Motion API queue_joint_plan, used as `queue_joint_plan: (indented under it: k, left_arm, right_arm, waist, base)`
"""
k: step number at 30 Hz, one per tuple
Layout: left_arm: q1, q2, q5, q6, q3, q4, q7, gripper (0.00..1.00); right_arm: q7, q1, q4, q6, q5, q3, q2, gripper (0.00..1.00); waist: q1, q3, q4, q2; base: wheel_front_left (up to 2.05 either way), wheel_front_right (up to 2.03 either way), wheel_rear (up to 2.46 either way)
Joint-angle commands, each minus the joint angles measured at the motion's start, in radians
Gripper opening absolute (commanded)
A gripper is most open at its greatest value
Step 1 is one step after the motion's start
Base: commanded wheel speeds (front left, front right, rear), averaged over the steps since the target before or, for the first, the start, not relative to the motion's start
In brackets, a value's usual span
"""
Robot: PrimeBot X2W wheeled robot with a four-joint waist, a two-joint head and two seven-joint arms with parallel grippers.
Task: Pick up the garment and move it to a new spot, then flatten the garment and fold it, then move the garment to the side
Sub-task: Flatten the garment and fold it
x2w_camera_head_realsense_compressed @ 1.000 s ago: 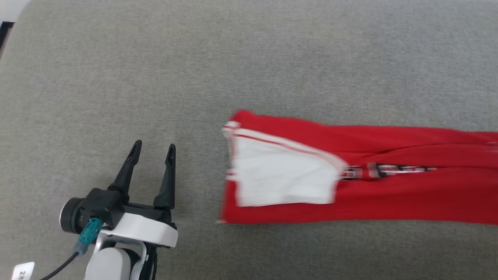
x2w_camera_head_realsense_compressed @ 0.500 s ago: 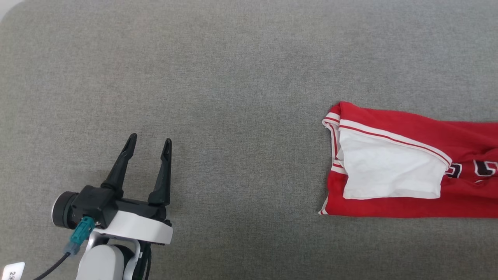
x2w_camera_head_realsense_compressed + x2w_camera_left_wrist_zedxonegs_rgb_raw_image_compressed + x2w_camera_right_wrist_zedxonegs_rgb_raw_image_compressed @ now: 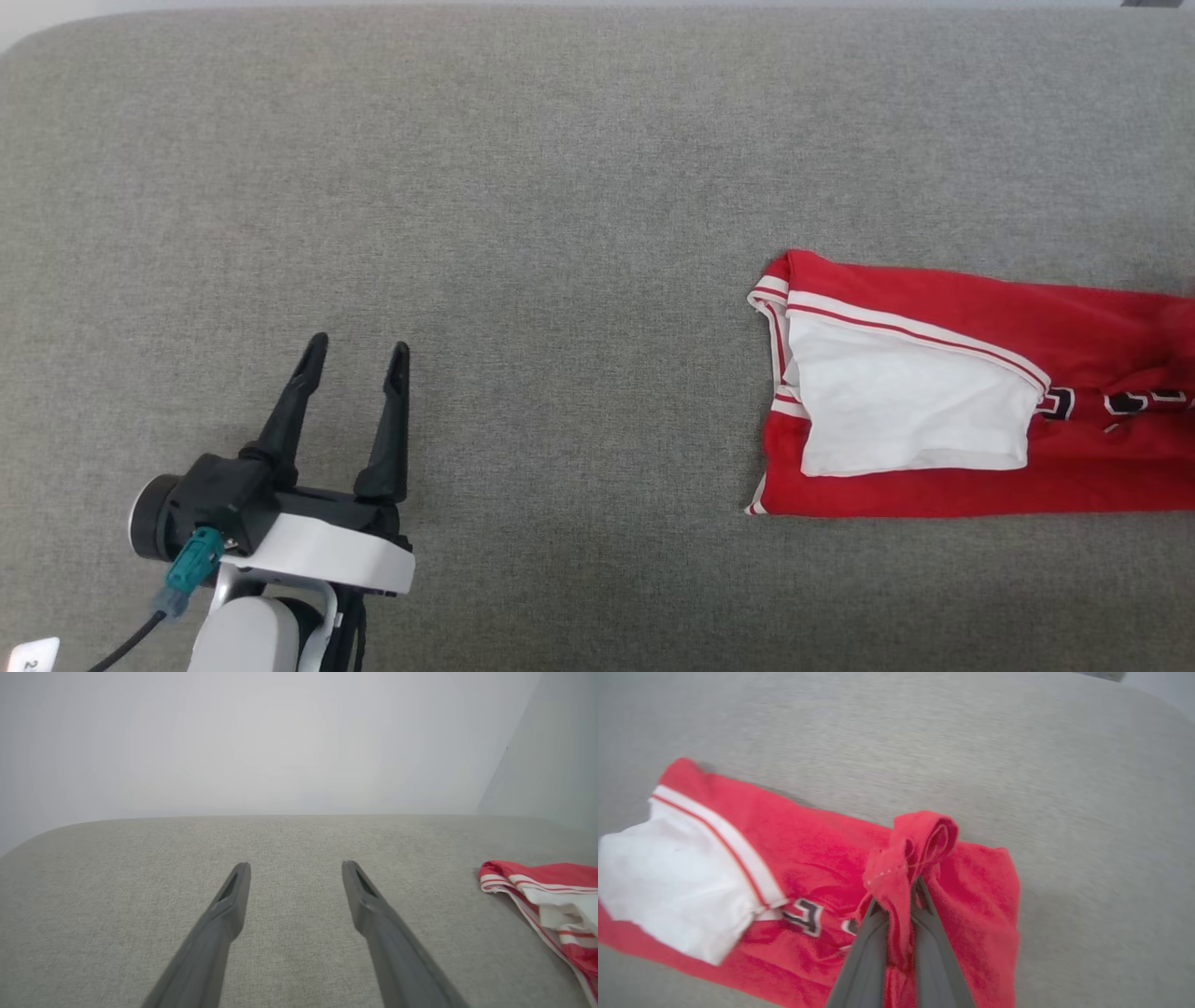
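Garment (image 3: 906,411) now sits further toward grey pad's (image 3: 560,187) right side than a second ago | long axis left-right | my left gripper (image 3: 358,347) wide, empty, well apart | my right gripper (image 3: 899,896) nearer, clamped on its red fold.

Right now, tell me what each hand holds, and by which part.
The right hand pinches the garment by a bunched red fold of its body; the left hand holds nothing.
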Motion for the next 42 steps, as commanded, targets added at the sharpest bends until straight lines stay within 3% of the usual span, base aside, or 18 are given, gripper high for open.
queue_joint_plan:
  k: [1, 6, 17, 24, 31, 32, 33, 34, 35, 42]
  left_arm:
    - [0.002, -0.005, 0.008, -0.002, 0.006, -0.005, -0.004, 1.0]
    - [-0.012, -0.019, 0.018, -0.002, -0.002, -0.005, -0.004, 1.0]
    - [-0.041, -0.055, 0.003, -0.002, -0.012, 0.01, -0.004, 1.0]
    - [-0.051, -0.069, -0.009, -0.002, -0.023, 0.021, -0.004, 1.0]
    - [-0.057, -0.077, -0.016, -0.002, -0.043, 0.035, -0.004, 1.0]
    - [-0.057, -0.078, -0.018, -0.002, -0.042, 0.037, -0.004, 1.0]
    - [-0.055, -0.078, -0.018, -0.002, -0.04, 0.038, -0.004, 1.0]
    - [-0.05, -0.079, -0.02, -0.002, -0.032, 0.041, -0.004, 1.0]
    - [-0.047, -0.079, -0.019, -0.002, -0.03, 0.044, -0.004, 1.0]
    - [-0.028, -0.07, -0.016, -0.002, -0.016, 0.054, -0.004, 1.0]
  right_arm:
    - [0.022, -0.019, -0.064, 0.0, -0.031, 0.005, 0.018, 0.0]
    - [0.093, -0.04, -0.196, 0.0, -0.116, 0.02, 0.069, 0.0]
    - [0.274, -0.085, -0.331, 0.0, -0.334, 0.018, 0.304, 0.0]
    - [0.338, -0.088, -0.299, 0.0, -0.404, -0.005, 0.401, 0.0]
    - [0.316, -0.056, -0.167, 0.0, -0.393, -0.02, 0.472, 0.0]
    - [0.305, -0.053, -0.151, 0.0, -0.394, -0.021, 0.482, 0.04]
    - [0.294, -0.052, -0.139, 0.0, -0.396, -0.02, 0.49, 0.21]
    - [0.276, -0.053, -0.126, 0.0, -0.398, -0.019, 0.5, 0.89]
    - [0.264, -0.054, -0.124, 0.0, -0.394, -0.022, 0.505, 1.0]
    - [0.218, -0.044, -0.181, 0.0, -0.338, -0.066, 0.468, 1.0]
  waist:
    - [0.0, 0.002, -0.002, -0.0001]
    - [0.0, 0.011, 0.002, -0.0001]
    - [0.0, 0.034, 0.068, -0.0001]
    - [0.0, 0.051, 0.109, -0.0001]
    - [0.0, 0.051, 0.126, -0.0001]
    - [0.0, 0.049, 0.126, -0.0001]
    - [0.0, 0.047, 0.124, -0.0001]
    - [0.0, 0.039, 0.116, -0.0001]
    - [0.0, 0.035, 0.111, -0.0001]
    - [0.0, -0.005, 0.062, -0.0001]
  base:
    - [0.0, 0.0, 0.0]
    - [0.0, 0.0, 0.0]
    - [0.0, 0.0, 0.0]
    - [0.0, 0.0, 0.0]
    - [0.0, 0.0, 0.0]
    - [0.0, 0.0, 0.0]
    - [0.0, 0.0, 0.0]
    - [0.0, 0.0, 0.0]
    - [0.0, 0.0, 0.0]
    - [0.0, 0.0, 0.0]
